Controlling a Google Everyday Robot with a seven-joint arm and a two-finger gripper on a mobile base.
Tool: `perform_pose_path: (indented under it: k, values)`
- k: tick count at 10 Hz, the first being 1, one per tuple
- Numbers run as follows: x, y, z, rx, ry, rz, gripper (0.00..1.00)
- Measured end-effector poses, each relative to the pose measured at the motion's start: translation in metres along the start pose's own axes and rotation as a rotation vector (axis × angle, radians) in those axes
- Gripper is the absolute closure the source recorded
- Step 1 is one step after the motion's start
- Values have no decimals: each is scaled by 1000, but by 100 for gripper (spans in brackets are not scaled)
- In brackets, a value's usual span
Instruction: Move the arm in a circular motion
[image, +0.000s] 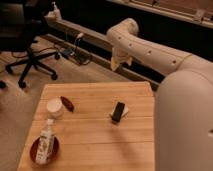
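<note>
Arm (150, 50) stretched beyond table (95, 135) far edge; hand (120, 61) hanging off elbow, fingers' state unclear.

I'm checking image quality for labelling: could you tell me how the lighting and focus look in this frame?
Camera view: soft throughout; the background is dark, the wooden table warmly lit; the arm is bright, its near segment filling the right edge; the gripper hangs beyond the table's far edge.
</note>
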Motion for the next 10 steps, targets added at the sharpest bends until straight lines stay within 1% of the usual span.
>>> perform_pose_path:
  k: [1, 3, 4, 5, 6, 8, 9, 10]
  values:
    - [31, -35, -4, 18, 17, 65, 35]
    - [70, -65, -6, 31, 40, 130, 35]
    - [93, -73, -9, 25, 45, 163, 35]
    - [113, -70, -13, 7, 41, 184, 35]
    - [122, -65, -16, -4, 34, 188, 35]
    - [147, -39, -32, -27, 11, 182, 35]
    - [155, -31, -37, -26, 7, 181, 35]
    - [167, -26, -43, -14, 10, 187, 35]
